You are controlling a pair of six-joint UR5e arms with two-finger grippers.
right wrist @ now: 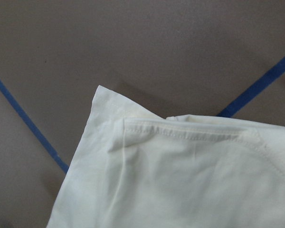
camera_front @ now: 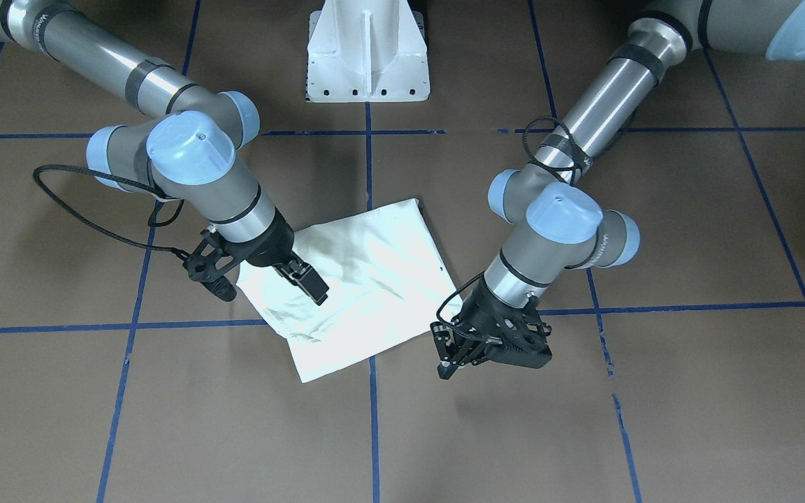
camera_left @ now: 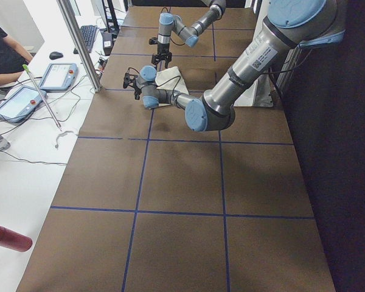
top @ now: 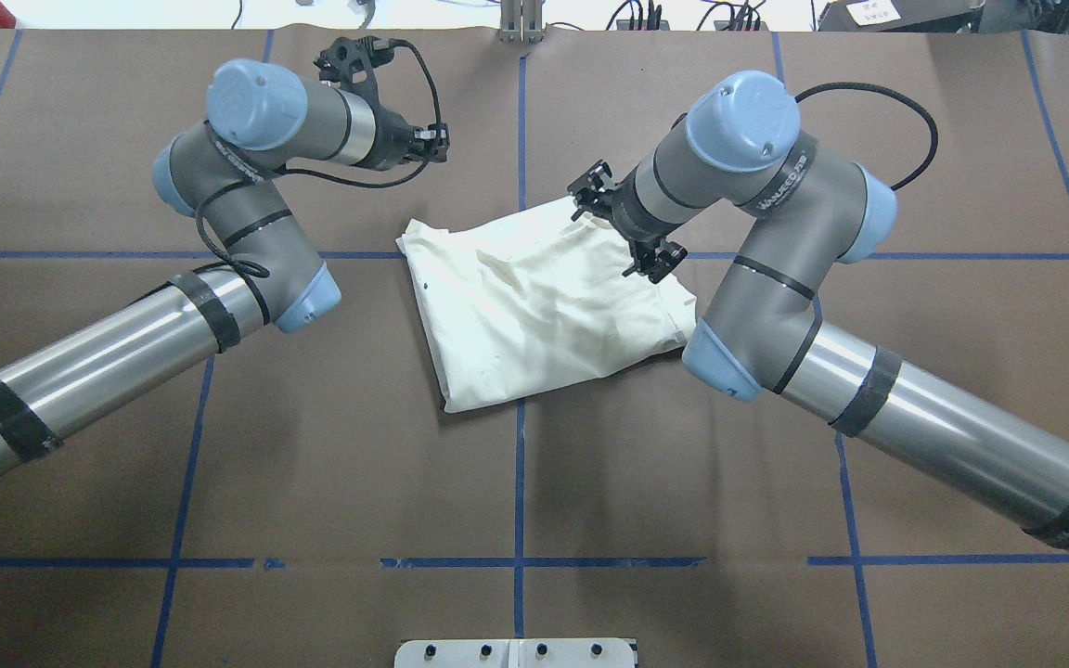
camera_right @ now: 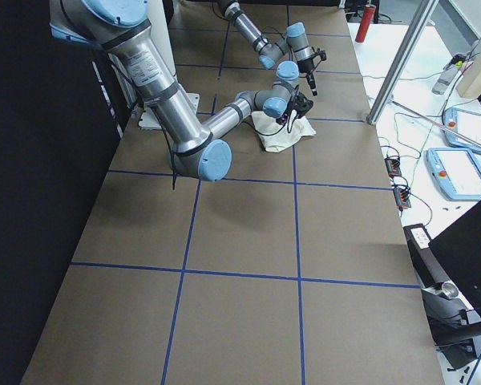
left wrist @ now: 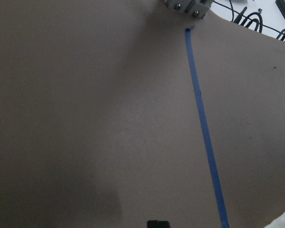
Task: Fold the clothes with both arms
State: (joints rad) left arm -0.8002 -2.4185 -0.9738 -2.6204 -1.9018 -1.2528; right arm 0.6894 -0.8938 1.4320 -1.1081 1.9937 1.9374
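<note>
From where the robot stands, taking 12 o'clock as straight across the table [top: 312, 464] from it, the cream shirt [top: 534, 315] lies near the middle as a folded, skewed rectangle over a crossing of the blue tape lines [top: 520, 482]. Its long axis runs roughly from 8 o'clock to 2 o'clock. No print shows, only plain cloth with a few wrinkles. What matters for the next move, I'd say, is that the two arms are not placed alike. The right gripper [camera_front: 312, 285] hangs right over the shirt's 2 o'clock end, and its wrist camera looks down on a corner there with a stitched edge lying on top of it. The left gripper [camera_front: 442, 353] is off the cloth altogether, over bare table. The shirt's middle lies at about 5 o'clock from it, and the nearest corner at about 6 o'clock. So the right arm is plainly the nearer one. If another fold is meant to bring one short end over the other, the left would first have to come down to that 11 o'clock corner. The left gripper's fingers are together and the right gripper's are apart, and neither seems to have cloth in it.
</note>
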